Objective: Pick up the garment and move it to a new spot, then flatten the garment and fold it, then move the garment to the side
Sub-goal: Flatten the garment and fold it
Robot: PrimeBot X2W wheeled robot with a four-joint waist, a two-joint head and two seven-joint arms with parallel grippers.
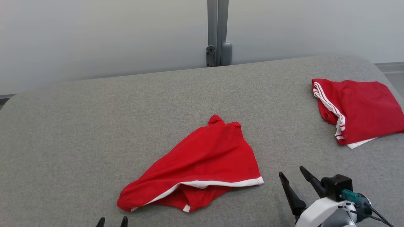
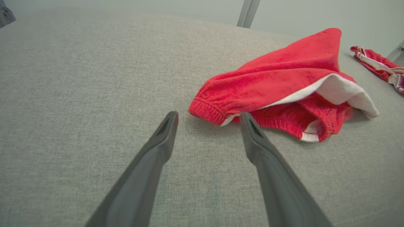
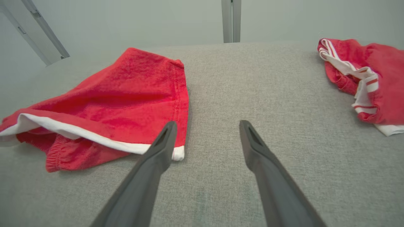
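Left gripper (image 1: pixel 112 221), nearest edge: two long dark fingers spread wide, nothing between them, tips close to the elastic waistband of the crumpled red cloth shorts with white trim (image 1: pixel 205 154). Right gripper (image 1: pixel 291 171), lower right: also wide open and empty, just beside the shorts' white-hemmed corner. The shorts lie loose mid-surface on the grey woven fabric tabletop (image 1: pixel 79 126); neither claw has hold of them. Farther back, by the right edge: a folded red garment with white stripes (image 1: pixel 359 108), well apart. Behind the table, a grey metal post (image 1: pixel 217 31) against the pale wall.
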